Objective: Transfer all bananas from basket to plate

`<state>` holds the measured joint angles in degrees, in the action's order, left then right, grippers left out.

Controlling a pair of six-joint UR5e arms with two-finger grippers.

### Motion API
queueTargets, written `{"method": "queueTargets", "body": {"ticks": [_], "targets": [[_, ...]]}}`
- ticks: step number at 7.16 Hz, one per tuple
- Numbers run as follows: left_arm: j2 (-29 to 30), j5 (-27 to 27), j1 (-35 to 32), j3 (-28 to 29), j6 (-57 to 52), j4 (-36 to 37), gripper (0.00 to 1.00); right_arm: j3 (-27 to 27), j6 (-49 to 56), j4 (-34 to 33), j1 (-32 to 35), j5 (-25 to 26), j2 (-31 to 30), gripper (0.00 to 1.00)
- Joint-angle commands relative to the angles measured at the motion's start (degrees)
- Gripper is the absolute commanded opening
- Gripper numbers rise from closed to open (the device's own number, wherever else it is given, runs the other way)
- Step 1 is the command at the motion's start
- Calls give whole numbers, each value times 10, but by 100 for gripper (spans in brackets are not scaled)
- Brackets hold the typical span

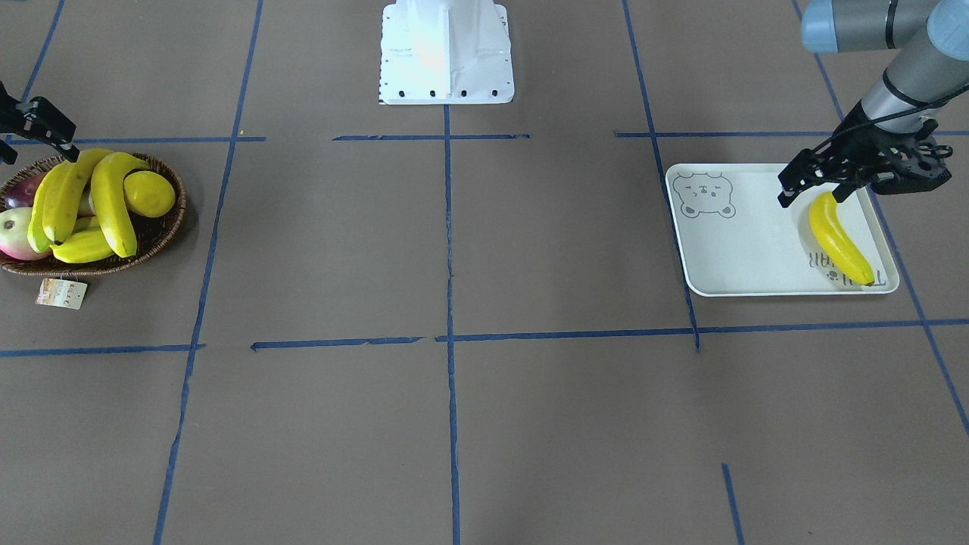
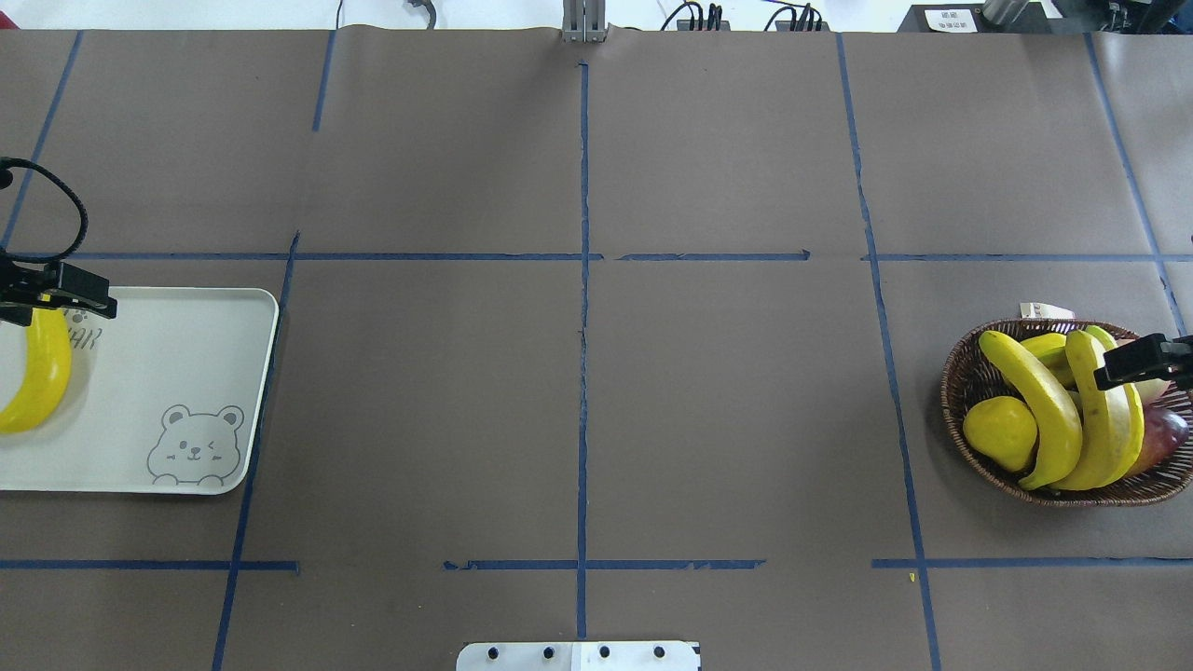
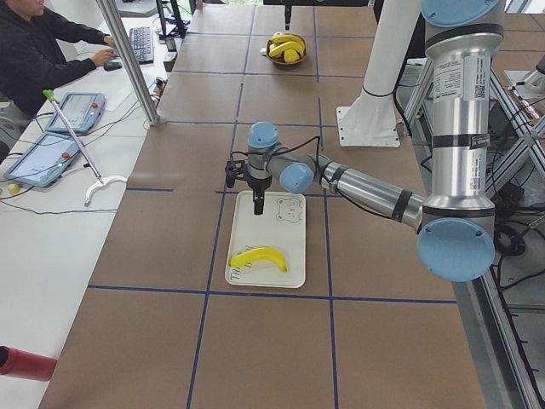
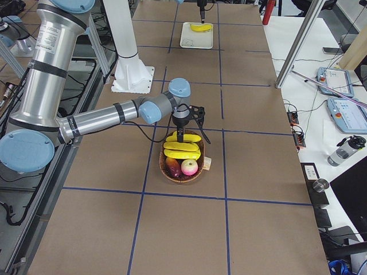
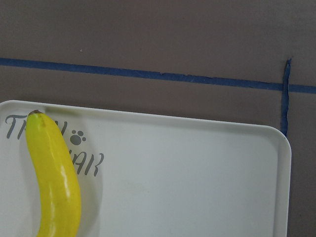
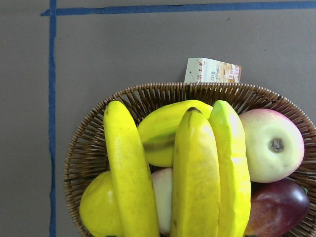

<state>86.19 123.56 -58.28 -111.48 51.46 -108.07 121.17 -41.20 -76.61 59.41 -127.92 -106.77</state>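
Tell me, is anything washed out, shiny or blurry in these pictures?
Front-facing view: the white robot base is washed out by glare, and the basket casts only a soft shadow. Left wrist view: sharp, with a pale sheen streak along the banana on the plate. Right wrist view: the bananas in the basket are close but in focus.

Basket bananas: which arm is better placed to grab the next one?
Right. The right hand hangs over the bananas in the basket; the left hand is across the table, above the plate.
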Motion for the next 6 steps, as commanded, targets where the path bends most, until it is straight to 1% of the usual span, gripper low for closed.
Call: {"method": "queueTargets", "body": {"ticks": [1, 2, 3, 6], "targets": [[5, -1, 4, 0, 9, 0, 99, -21, 23, -1, -6, -17, -6, 76], [6, -2, 4, 0, 9, -1, 99, -29, 31, -2, -10, -28, -6, 76], [7, -2, 4, 0, 9, -1, 99, -42, 32, 0, -27, -28, -5, 76], [7, -2, 4, 0, 8, -1, 99, -56, 34, -1, -38, -28, -1, 76]]}}
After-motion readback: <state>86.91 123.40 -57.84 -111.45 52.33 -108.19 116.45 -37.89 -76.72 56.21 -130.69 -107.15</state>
